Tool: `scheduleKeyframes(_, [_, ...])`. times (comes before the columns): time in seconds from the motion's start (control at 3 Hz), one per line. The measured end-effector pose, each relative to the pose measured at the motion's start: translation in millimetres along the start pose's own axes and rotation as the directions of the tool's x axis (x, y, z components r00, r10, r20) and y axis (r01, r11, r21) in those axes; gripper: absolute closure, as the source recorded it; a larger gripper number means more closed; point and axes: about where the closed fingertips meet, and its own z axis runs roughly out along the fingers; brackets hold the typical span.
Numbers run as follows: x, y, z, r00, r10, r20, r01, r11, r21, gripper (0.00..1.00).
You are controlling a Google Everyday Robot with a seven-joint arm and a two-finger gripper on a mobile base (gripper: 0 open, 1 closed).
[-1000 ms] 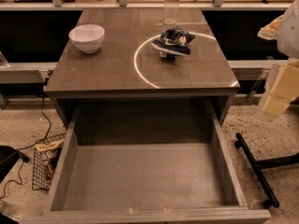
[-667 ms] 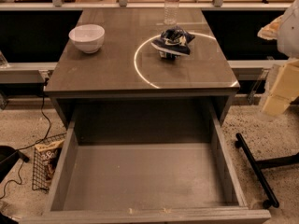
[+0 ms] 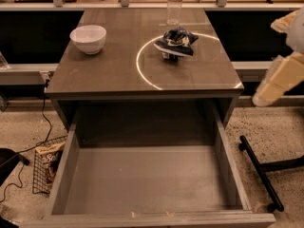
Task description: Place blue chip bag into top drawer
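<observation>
Navy foil, crumpled and slack: the blue chip bag (image 3: pixel 175 42) lies on the cabinet top (image 3: pixel 109 75), inside a bright ring of light, just in front of a water bottle (image 3: pixel 174 4) and well apart from the white bowl (image 3: pixel 89 38). The gripper (image 3: pixel 280 77) hangs off the cabinet's right edge, well apart from the bag (wide open). A good pick would likely come from above, pinching a raised fold and steering wide of the bottle. Below, the top drawer (image 3: pixel 229 160) stands pulled out, its bottom bare. A brown snack bag (image 3: pixel 47 159) sits in a wire basket (image 3: pixel 40 186) on the speckled floor.
</observation>
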Motion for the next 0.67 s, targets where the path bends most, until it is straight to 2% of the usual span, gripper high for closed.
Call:
scheduleKeyframes(0.33, [5, -34, 40, 0.976, 0.149, 0.161, -0.156, 0.9873, 0.029, 0.00])
scheduleKeyframes(0.67, [-12, -67, 81, 0.895, 0.265, 0.360, -0.286, 0.9582, 0.005, 0.00])
